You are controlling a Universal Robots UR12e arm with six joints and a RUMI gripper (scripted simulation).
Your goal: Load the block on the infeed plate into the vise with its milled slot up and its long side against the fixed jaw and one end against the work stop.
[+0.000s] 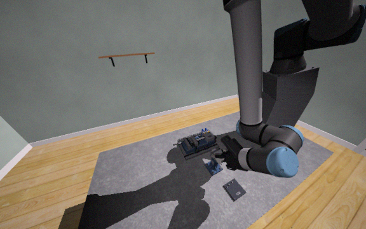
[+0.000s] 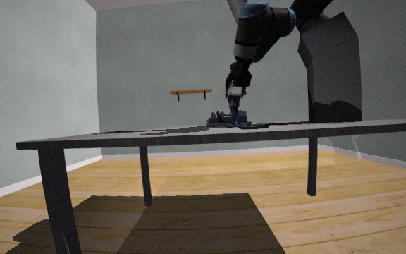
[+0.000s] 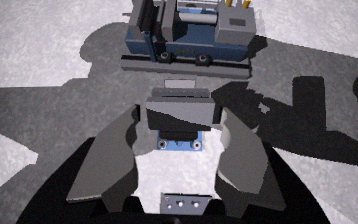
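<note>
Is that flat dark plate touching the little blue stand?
Apart. The top view shows grey tabletop between the dark plate and the blue stand.

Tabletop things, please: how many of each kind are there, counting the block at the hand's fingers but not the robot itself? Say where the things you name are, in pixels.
Vise (image 1: 197, 145) (image 2: 217, 120) (image 3: 187, 49): 1
Blue-based V-block stand (image 1: 214, 169) (image 2: 234, 114) (image 3: 180, 147): 1
Dark infeed plate (image 1: 234, 190) (image 2: 254, 127) (image 3: 187, 204): 1
Grey block (image 2: 234, 101) (image 3: 180, 109): 1
Total: 4
</note>
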